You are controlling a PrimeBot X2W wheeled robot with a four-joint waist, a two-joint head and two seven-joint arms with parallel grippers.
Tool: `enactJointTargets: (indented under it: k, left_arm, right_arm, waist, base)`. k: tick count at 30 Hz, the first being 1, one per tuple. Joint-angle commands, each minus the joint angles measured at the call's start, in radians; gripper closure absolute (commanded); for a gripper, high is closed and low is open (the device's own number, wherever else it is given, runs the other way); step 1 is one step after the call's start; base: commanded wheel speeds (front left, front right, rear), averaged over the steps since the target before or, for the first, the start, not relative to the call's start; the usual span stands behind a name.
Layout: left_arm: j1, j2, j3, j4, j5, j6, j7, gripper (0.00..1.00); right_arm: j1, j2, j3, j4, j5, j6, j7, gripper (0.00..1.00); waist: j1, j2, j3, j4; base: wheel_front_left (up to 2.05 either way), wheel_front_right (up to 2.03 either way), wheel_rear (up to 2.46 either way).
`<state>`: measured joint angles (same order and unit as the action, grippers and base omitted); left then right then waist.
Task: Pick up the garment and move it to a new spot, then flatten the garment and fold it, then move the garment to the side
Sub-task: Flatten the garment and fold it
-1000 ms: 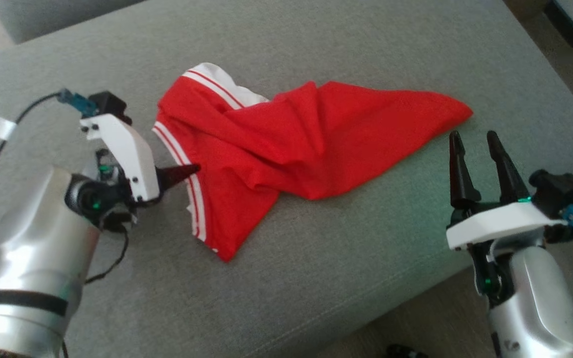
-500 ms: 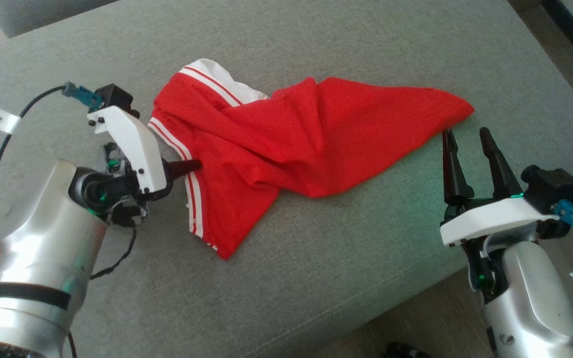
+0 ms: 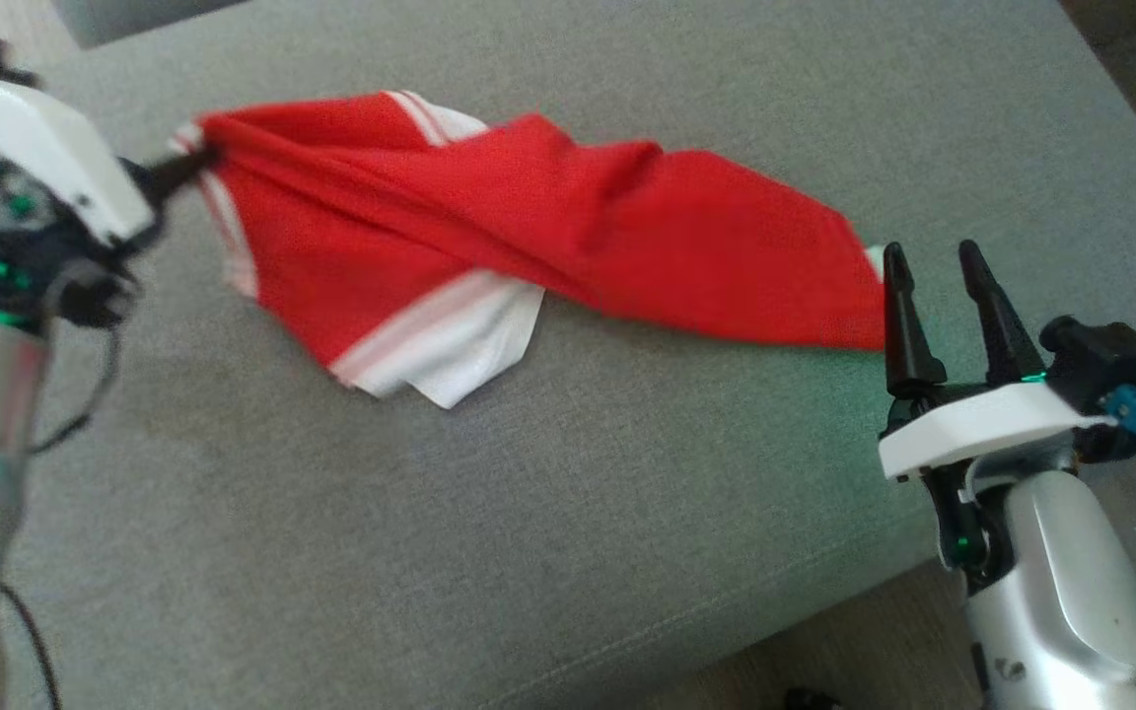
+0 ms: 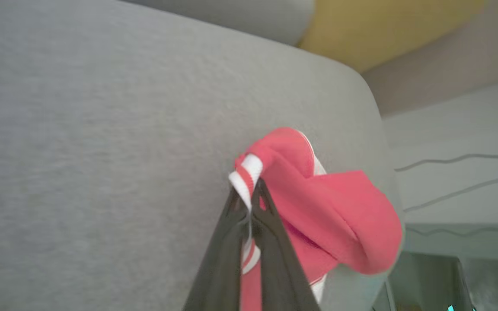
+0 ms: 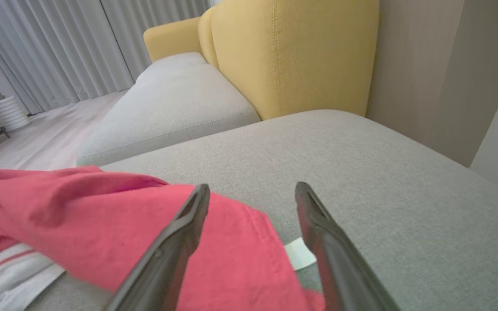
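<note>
Red garment (image 3: 568, 227), slack a second ago, now stretches across the grey sofa cushion (image 3: 529, 513) since my left claw (image 3: 183, 163) clamped its white-striped hem and lifted it leftward, while my right claw (image 3: 928, 261) waits, fingers apart, beside the far end, so I judge relocation begun.

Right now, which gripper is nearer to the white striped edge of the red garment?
Left. The left gripper pinches that striped edge; the right gripper stands open at the opposite end of the garment.
</note>
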<state>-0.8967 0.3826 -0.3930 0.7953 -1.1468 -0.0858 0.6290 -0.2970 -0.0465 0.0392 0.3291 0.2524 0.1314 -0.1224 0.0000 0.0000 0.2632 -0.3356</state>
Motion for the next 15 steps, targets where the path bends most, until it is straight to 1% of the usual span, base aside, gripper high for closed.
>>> enactJointTargets:
  k: [1,6,9,11,12,15]
  left_arm:
    - [-0.067,0.069,0.051,-0.011,0.017,0.011,-0.034,1.00]
    - [-0.124,0.131,0.071,0.059,0.077,0.051,-0.154,1.00]
    - [-0.155,0.151,0.089,0.105,0.103,0.076,-0.252,1.00]
    - [-0.166,0.152,0.093,0.142,0.114,0.082,-0.295,1.00]
    - [-0.168,0.145,0.096,0.161,0.110,0.080,-0.303,0.00]
    - [-0.167,0.124,0.075,0.199,0.123,0.048,-0.318,0.00]
  right_arm:
    - [-0.018,-0.004,0.026,-0.038,-0.001,-0.001,0.006,0.00]
    - [-0.023,-0.004,0.028,-0.050,0.002,-0.001,0.008,0.00]
    - [-0.027,-0.004,0.027,-0.052,0.003,-0.001,0.004,0.00]
    - [-0.026,-0.004,0.025,-0.050,0.002,-0.001,0.004,0.00]
    - [-0.025,-0.004,0.024,-0.048,0.000,-0.001,0.004,0.00]
    - [-0.021,-0.004,0.021,-0.044,-0.005,-0.001,0.005,0.00]
  waist:
    - [0.0000,0.0000,0.020,-0.005]
    - [0.0000,0.0000,0.070,-0.028]
    - [0.0000,0.0000,0.089,-0.041]
    - [0.0000,0.0000,0.092,-0.044]
    - [0.0000,0.0000,0.090,-0.043]
    - [0.0000,0.0000,0.071,-0.028]
  base:
    - [0.00,0.00,0.00]
    - [0.00,0.00,0.00]
    - [0.00,0.00,0.00]
    - [0.00,0.00,0.00]
    - [0.00,0.00,0.00]
    - [0.00,0.00,0.00]
